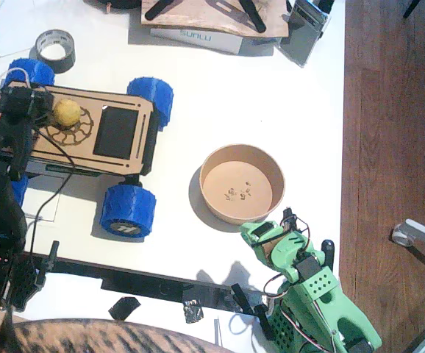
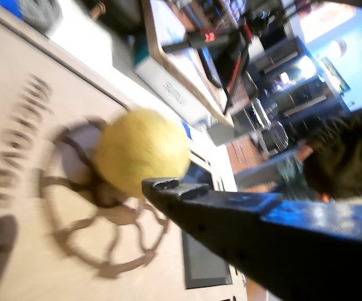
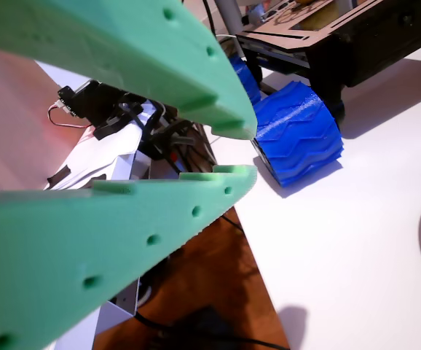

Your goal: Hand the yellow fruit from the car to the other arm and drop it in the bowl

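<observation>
The yellow fruit (image 1: 68, 112) lies on the cut gear pattern of the car (image 1: 65, 145), at the table's left. My black left gripper (image 1: 40, 110) hovers just left of the fruit, open. In a wrist view the fruit (image 2: 142, 158) rests on the plywood, with one black finger (image 2: 168, 186) right beside it; the second finger is out of frame. The tan bowl (image 1: 242, 149) stands mid-table with only specks in it. The other arm's green right gripper (image 1: 259, 235) sits just below the bowl, its jaws a little open and empty (image 3: 232, 152).
A grey tape roll (image 1: 54, 49) lies behind the car, and a box with boards (image 1: 198, 26) at the back. The car's blue wheel (image 3: 298, 131) is ahead of the green jaws. The table ends at the right edge (image 1: 341, 147). Striped fabric (image 1: 87, 337) shows at the front.
</observation>
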Robot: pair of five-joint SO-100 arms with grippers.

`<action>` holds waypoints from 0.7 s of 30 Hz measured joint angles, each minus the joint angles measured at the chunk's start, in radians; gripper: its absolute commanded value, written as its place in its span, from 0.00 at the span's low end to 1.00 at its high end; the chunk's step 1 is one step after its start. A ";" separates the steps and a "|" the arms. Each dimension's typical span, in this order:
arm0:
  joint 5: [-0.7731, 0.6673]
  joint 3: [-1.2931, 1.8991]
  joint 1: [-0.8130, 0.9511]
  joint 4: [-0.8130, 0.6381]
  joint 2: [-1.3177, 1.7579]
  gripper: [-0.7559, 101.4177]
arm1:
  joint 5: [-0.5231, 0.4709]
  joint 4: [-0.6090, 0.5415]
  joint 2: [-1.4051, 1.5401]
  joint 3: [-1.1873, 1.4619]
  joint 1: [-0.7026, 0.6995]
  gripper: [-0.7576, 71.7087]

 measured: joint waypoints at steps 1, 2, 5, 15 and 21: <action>0.003 0.000 0.012 -0.009 -0.006 0.37 | 0.000 0.000 0.000 0.000 0.000 0.02; 0.003 0.000 0.026 -0.018 -0.014 0.37 | 0.000 0.000 0.000 0.000 0.000 0.02; 0.000 0.000 0.057 -0.038 -0.029 0.37 | 0.000 0.000 0.000 0.000 0.000 0.02; -0.002 0.000 0.097 -0.100 -0.084 0.37 | 0.000 0.000 0.000 0.000 0.000 0.02; 0.003 -0.003 0.087 -0.112 -0.107 0.37 | 0.000 0.000 0.000 0.000 0.000 0.02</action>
